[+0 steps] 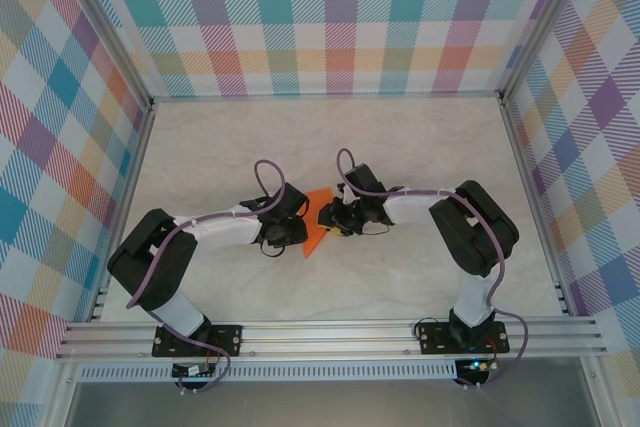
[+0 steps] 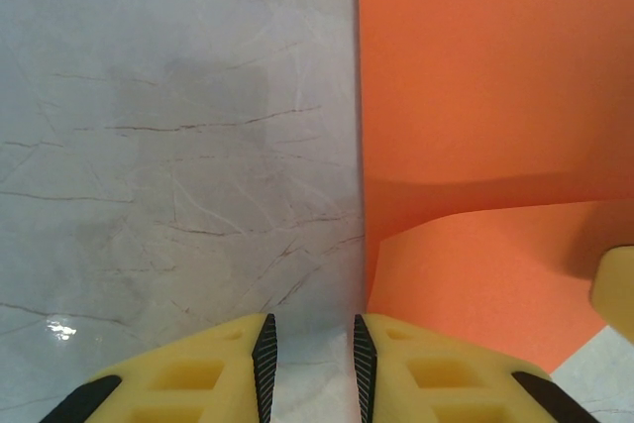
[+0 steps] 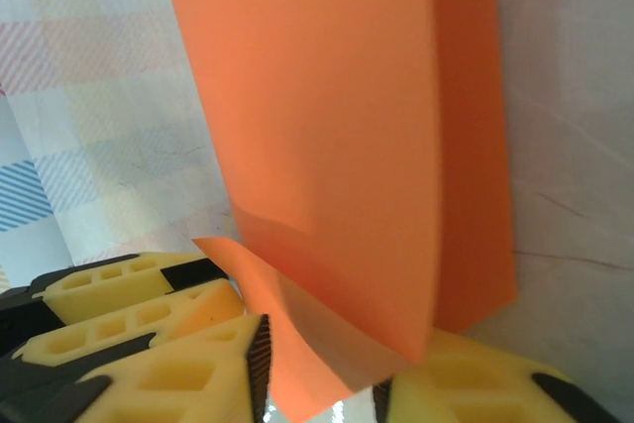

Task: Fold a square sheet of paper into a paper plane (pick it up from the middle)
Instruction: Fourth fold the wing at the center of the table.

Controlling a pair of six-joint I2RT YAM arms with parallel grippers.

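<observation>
The square sheet of paper (image 1: 317,230) is bright orange and lies partly folded on the table between my two grippers. In the left wrist view the paper (image 2: 495,96) lies flat to the right, with a flap curling up near the bottom. My left gripper (image 2: 310,329) is open over bare table at the paper's left edge, with nothing between its fingers. In the right wrist view a raised flap of the paper (image 3: 327,126) runs down between the fingers of my right gripper (image 3: 322,344). Its jaws stand apart around that flap. From above, the left gripper (image 1: 297,230) and right gripper (image 1: 335,219) nearly meet over the sheet.
The pale marble tabletop (image 1: 400,147) stretches out behind the arms, walled in by plaid panels (image 1: 330,17) and a metal frame. The left gripper's yellow fingers (image 3: 109,294) sit close beside the right gripper. A yellow finger (image 2: 616,284) of the right gripper pokes in over the sheet.
</observation>
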